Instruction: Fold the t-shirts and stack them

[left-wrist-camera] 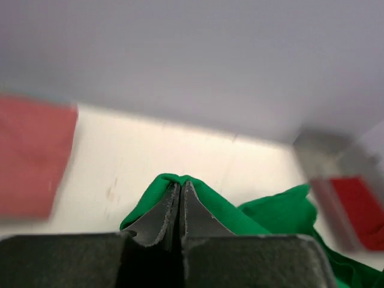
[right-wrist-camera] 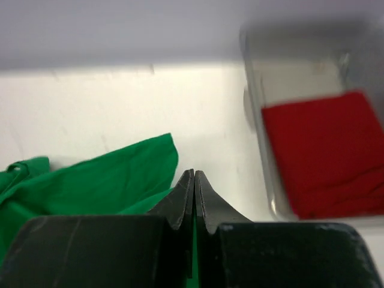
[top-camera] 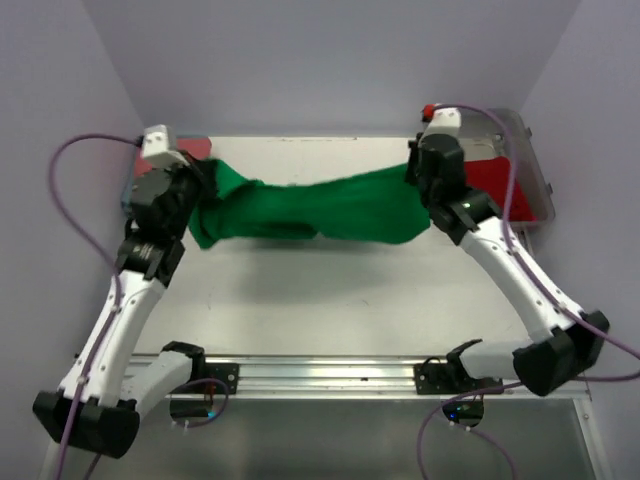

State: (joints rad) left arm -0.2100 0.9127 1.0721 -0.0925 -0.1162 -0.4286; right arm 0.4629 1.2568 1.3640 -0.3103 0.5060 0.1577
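Tightly, left claw (left-wrist-camera: 180,186) and right claw (right-wrist-camera: 194,174) pinch green shirt (top-camera: 330,205), seemingly above table (top-camera: 330,295).

This is a robotics lab, set up as a closed test booth. Plain, pale lavender walls (top-camera: 330,60) box in a bare white counter (top-camera: 330,300) on three sides, with no decoration or furniture. An aluminium rail (top-camera: 330,375) runs along the counter's near edge, and the left arm (top-camera: 115,330) and the right arm (top-camera: 520,280), both white and black, are bolted to it. Purple cables (top-camera: 56,170) loop loosely from the arms. A clear plastic bin (top-camera: 535,165) sits at the far right corner. A green t-shirt (top-camera: 300,205) is stretched between the two arms above the counter.
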